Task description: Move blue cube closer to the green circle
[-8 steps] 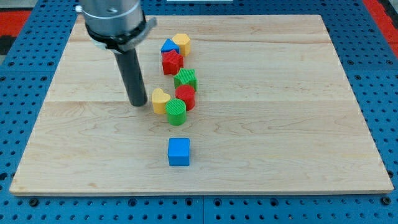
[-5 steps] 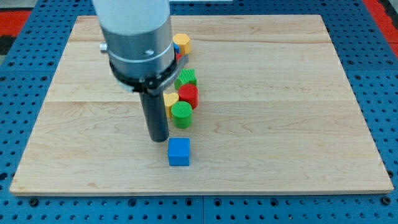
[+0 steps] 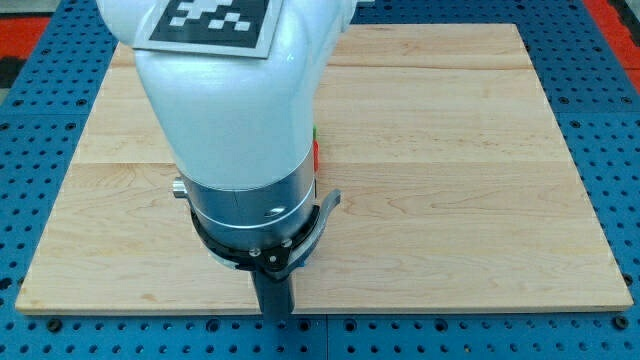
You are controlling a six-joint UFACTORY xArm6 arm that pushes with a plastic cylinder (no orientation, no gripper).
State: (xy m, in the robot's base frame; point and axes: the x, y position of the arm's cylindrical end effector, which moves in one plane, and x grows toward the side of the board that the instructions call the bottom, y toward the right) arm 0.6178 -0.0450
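Observation:
The arm's white and grey body [image 3: 240, 130] fills the view's middle and hides the blue cube and the green circle. My tip [image 3: 277, 314] shows below the arm's body, at the wooden board's bottom edge, left of the view's centre. Thin slivers of a green block [image 3: 316, 133] and a red block [image 3: 317, 154] show at the arm's right side, well above my tip. I cannot tell where the blue cube lies relative to my tip.
The wooden board [image 3: 460, 170] lies on a blue perforated table [image 3: 610, 120]. The other blocks of the cluster are hidden behind the arm.
The arm has moved toward the view's bottom, from left of the cluster, past the blue cube, to the board's bottom edge. It now covers the blue cube and nearly all the other blocks.

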